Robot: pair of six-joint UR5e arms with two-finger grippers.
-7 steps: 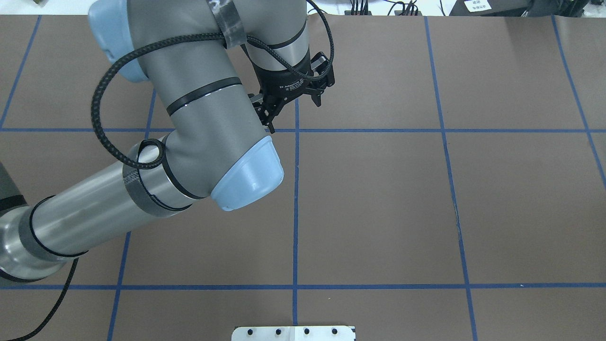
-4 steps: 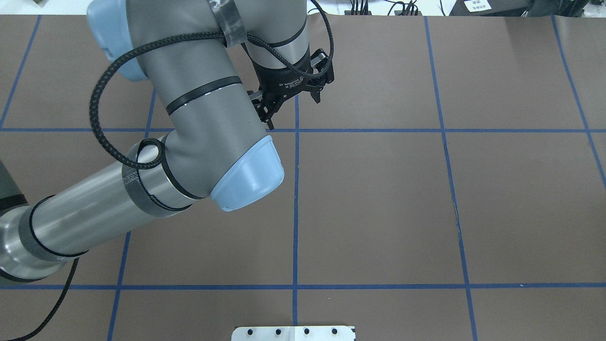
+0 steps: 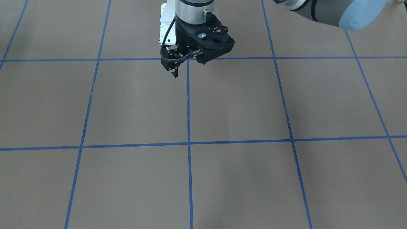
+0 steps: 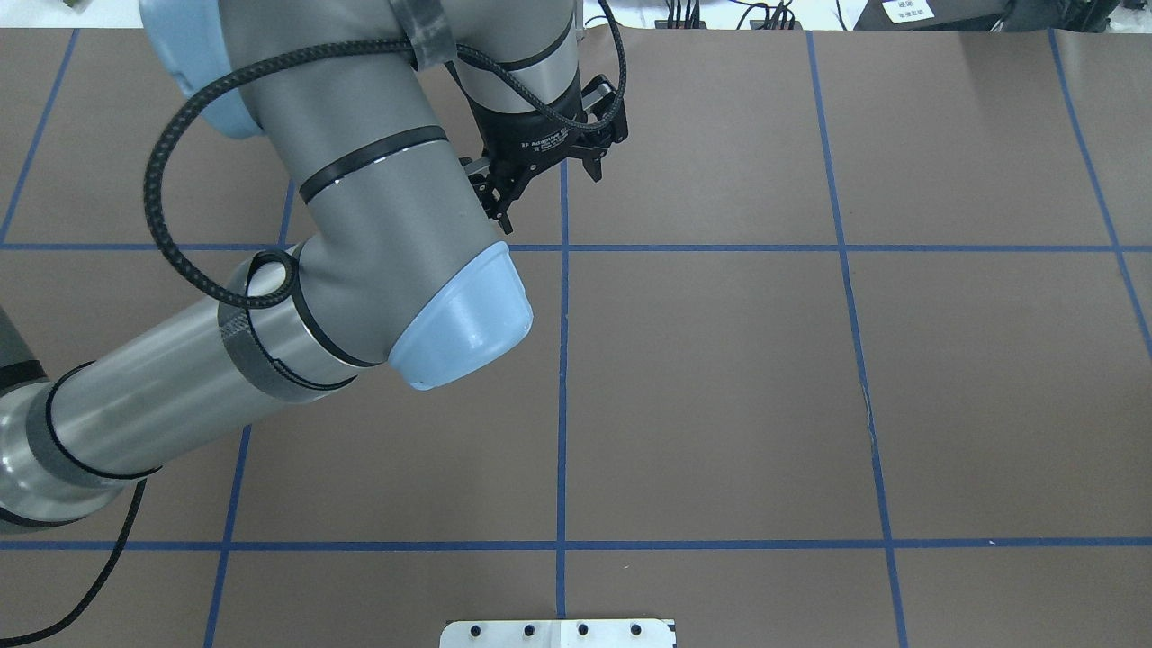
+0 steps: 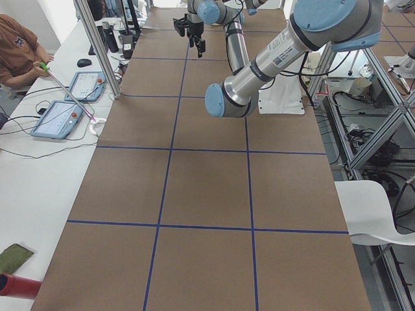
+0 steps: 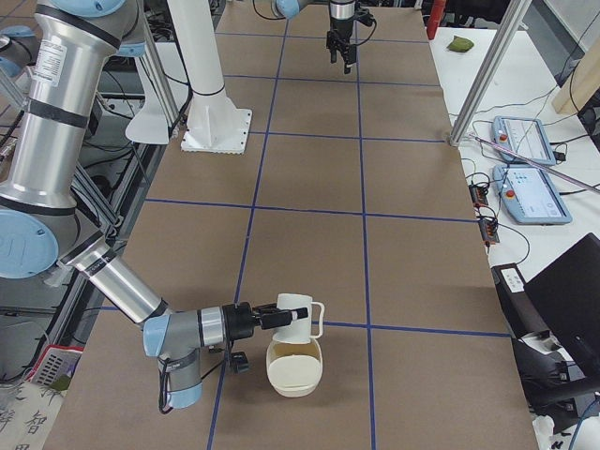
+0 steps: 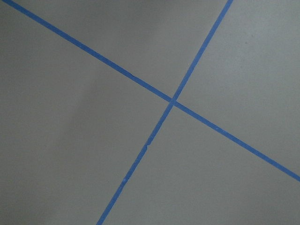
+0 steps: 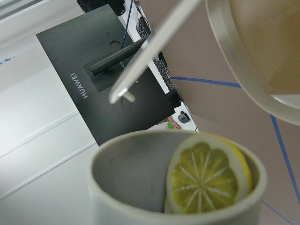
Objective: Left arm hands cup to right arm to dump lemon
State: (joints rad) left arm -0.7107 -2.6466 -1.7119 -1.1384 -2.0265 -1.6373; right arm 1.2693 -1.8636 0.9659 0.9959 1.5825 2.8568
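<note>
The table (image 4: 720, 405) is covered with a brown sheet, and blue tape lines (image 4: 562, 405) divide it into large squares. Along one side stands a white desk (image 5: 32, 188) with two flat controllers (image 5: 58, 120) on it, and a person in a brown shirt (image 5: 16, 45) sits there. The only writing that can be read is "HUAWEI", in white on the back of a dark monitor (image 8: 93, 79). The small white print on the left claw (image 4: 551, 200) is too fine to read. This claw is spread and empty, above the table near a tape crossing. The right arm (image 6: 103, 272) reaches low over the table's end on its own side. The right claw (image 6: 284, 319) is closed on the cup (image 6: 300, 314) and holds it. The cup is just above a cream bowl (image 6: 293, 367). A lemon slice (image 8: 208, 176) lies inside the cup.
</note>
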